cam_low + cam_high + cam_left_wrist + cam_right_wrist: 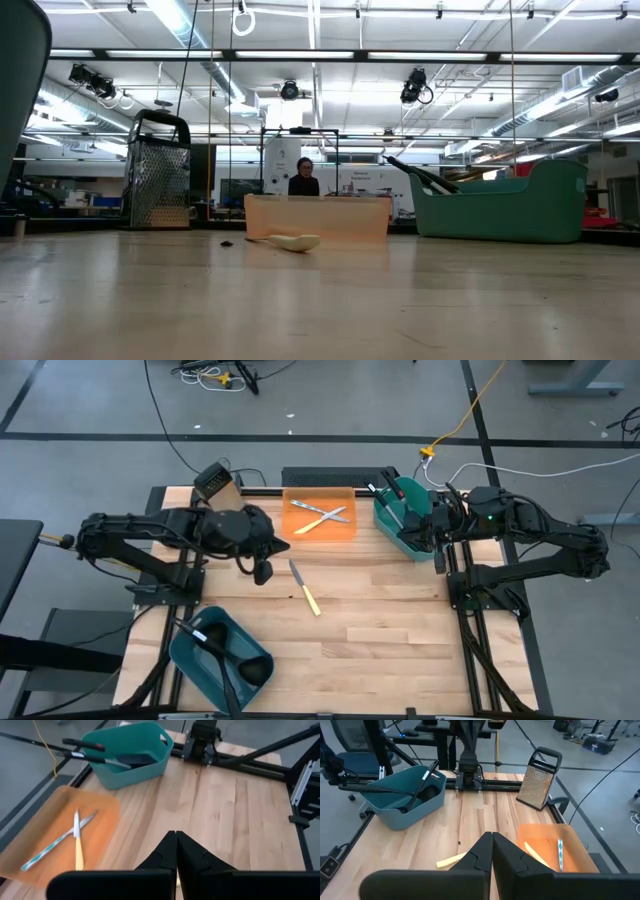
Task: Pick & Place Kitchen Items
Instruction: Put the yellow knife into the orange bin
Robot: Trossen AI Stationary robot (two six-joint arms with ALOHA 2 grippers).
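The left tool [262,568] hung over the wooden tabletop [380,630] with its two dark fingers [170,851] pressed together tip to tip and nothing between them, high up and clear of a yellow-handled knife [305,588] that lay alone on the bare wood. Beyond that knife, the flat orange tray [342,532] at the far edge of the tabletop carried two crossed pieces: a second pale yellow-handled piece [78,847] and a teal-handled utensil [47,850], their silver ends overlapping. A metal box grater [216,484] stood near the far left corner, close to the tray. The right tool [437,552] sat at the right edge of the tabletop, its fingers [485,851] likewise closed flat against each other and empty, well higher than the far teal bin [400,525], which held black long-handled utensils [92,751] leaning out over its rim. A second teal bin [215,660] rested at the near left corner, with a black ladle [225,660] lying inside it. In the low view the pale knife handle [285,241] showed in front of the tray, and a person [303,178] sat in the room beyond the tabletop.
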